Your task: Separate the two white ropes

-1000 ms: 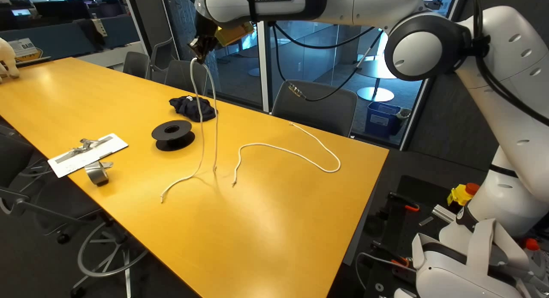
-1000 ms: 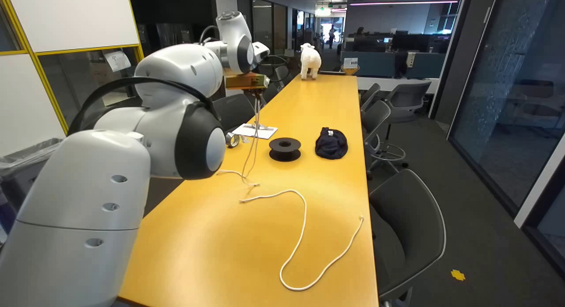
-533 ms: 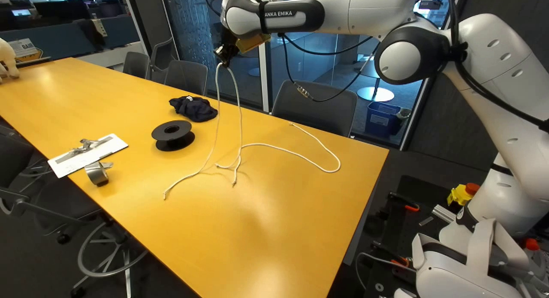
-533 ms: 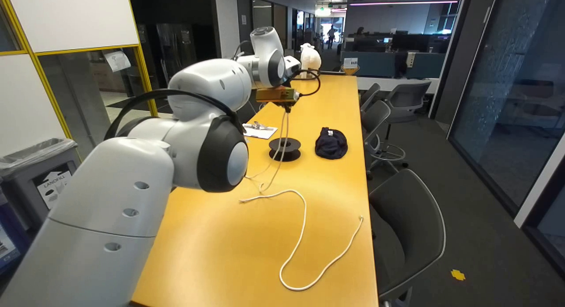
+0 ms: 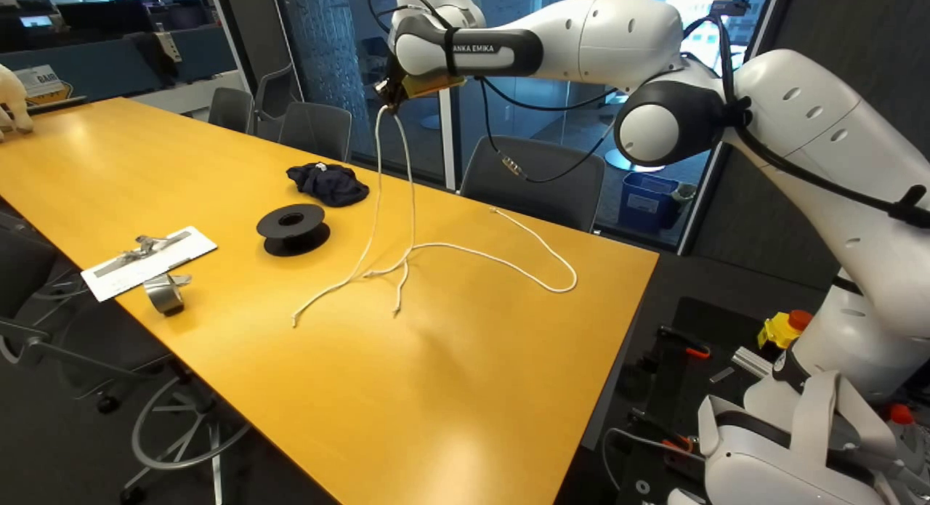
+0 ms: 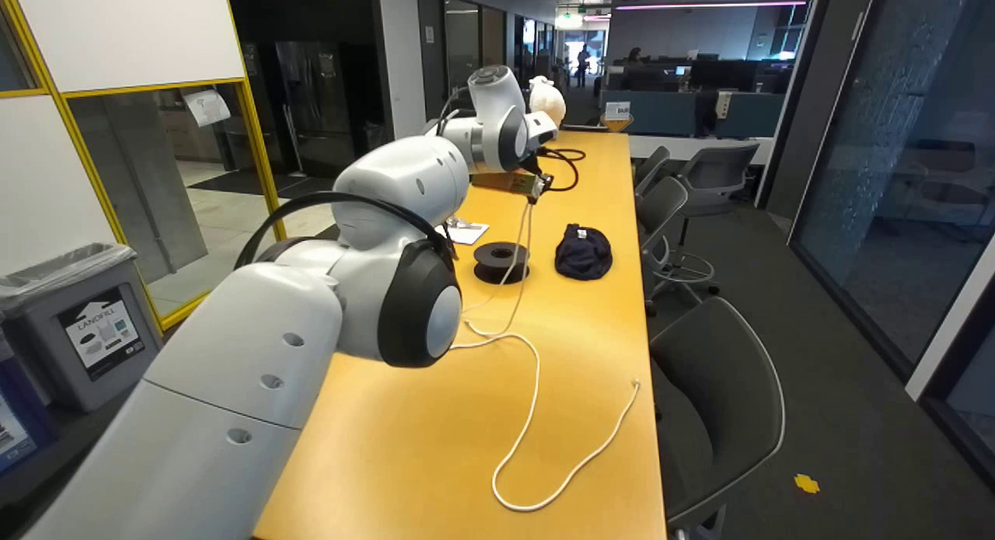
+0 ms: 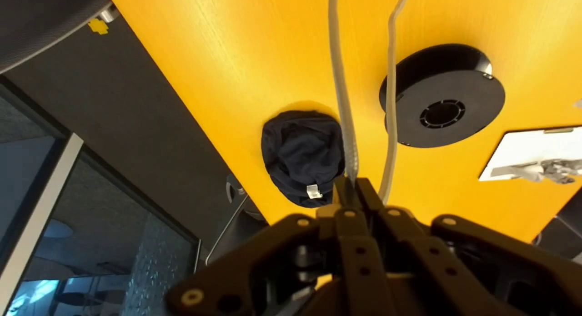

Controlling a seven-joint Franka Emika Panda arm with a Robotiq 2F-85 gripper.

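White and limp in an exterior view: hung folded from the dark two-fingered gripper (image 5: 389,108), closed on one thin rope (image 5: 377,200), with both ends resting on the long yellow table (image 5: 465,389). Pictured, in an exterior view, with a second thin white rope (image 6: 522,510) curved along the table, apparently meeting the first and partly hidden behind the jointed white arm (image 6: 256,330). Clamped, in the wrist view, between fingertips (image 7: 370,198), with a crumpled navy cloth (image 7: 302,154) and a round black spool (image 7: 473,104) beyond.
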